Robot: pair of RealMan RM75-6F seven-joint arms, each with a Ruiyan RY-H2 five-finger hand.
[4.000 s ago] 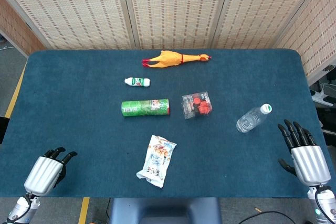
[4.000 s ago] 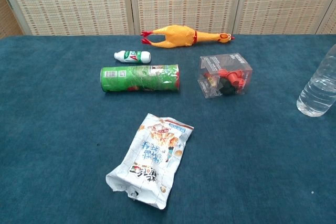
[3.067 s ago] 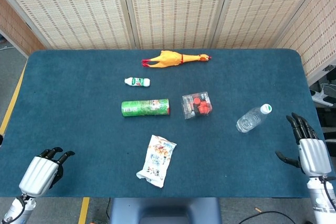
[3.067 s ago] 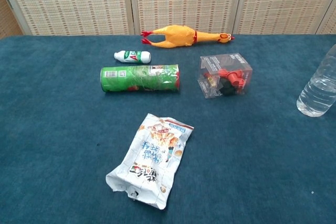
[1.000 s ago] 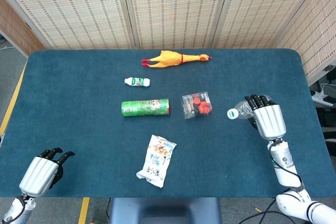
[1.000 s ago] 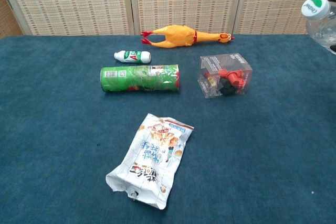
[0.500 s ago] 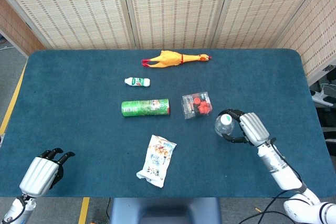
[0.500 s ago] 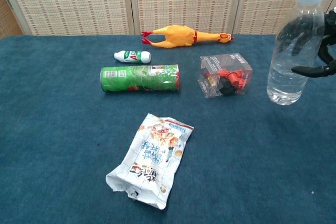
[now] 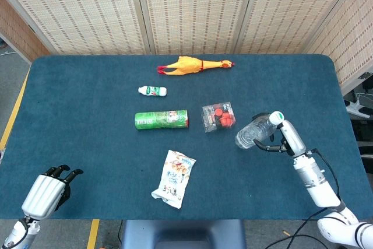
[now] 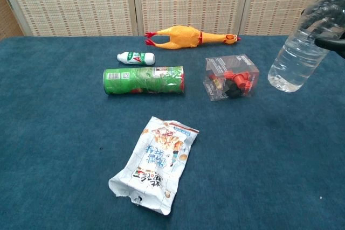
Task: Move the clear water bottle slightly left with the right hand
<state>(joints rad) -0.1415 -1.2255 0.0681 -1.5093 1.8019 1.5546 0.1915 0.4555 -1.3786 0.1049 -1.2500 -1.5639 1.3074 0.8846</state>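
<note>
Bright, even light; soft shadows; both views sharp.

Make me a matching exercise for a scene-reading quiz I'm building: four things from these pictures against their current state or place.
Things:
1 water bottle
2 green can
3 rubber chicken
4 snack bag

States:
A lying farthest back on the table
B held tilted by the right hand
C lying nearest the front edge
D lying on its side, left of the clear box

Pairs: 1-B, 2-D, 3-A, 4-C

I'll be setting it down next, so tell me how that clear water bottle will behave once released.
The clear water bottle is tilted in the right hand, so it may tip unless righted first. It's round, so lying down it would probably roll. It looks mostly empty, hence likely light and easily knocked.
</note>
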